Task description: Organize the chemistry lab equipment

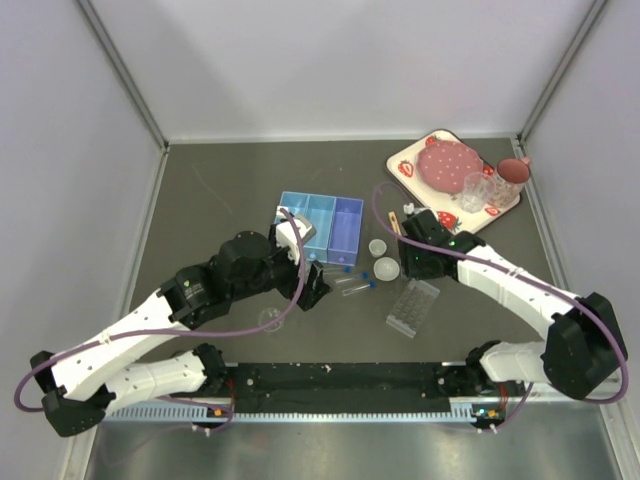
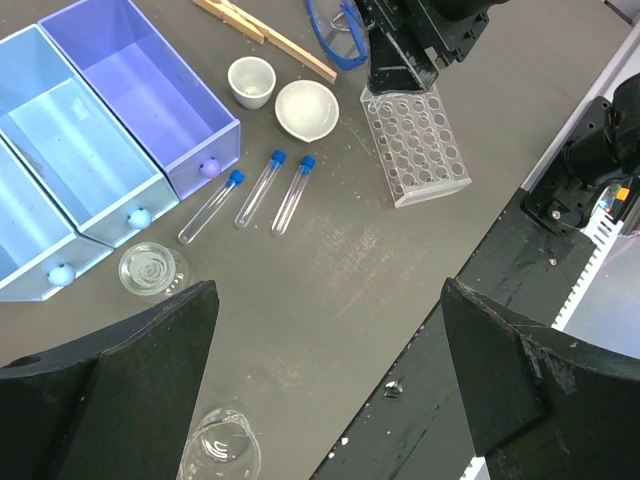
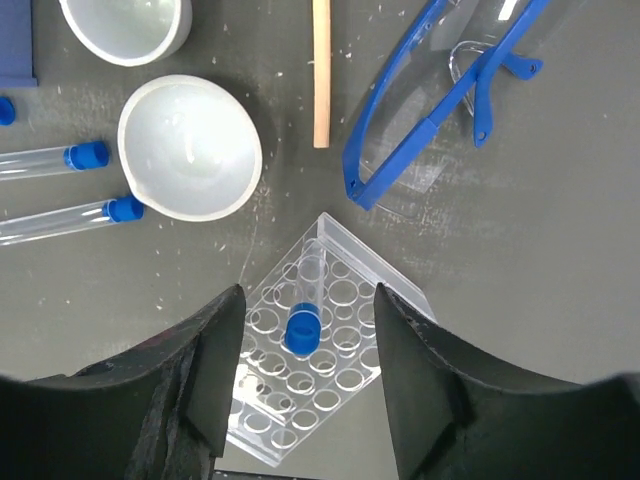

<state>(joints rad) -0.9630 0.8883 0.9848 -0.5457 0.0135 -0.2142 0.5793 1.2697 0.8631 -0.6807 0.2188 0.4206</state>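
Four blue-capped tubes (image 2: 212,207) are showing, three lying and one standing, one clear well rack (image 2: 420,150), two white bowls (image 2: 306,108), two small clear round dishes (image 2: 152,270), three blue bins (image 2: 110,75), one pair of blue safety glasses (image 3: 400,150), one wooden tongs (image 2: 265,35), one strawberry-print tray (image 1: 405,165) bearing one pink plate (image 1: 448,165).

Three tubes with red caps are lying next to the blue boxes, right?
Not quite. The left wrist view shows three tubes lying next to the blue boxes, but their caps are blue, not red.

Rack (image 3: 340,350) corners behind right tool (image 3: 308,300)
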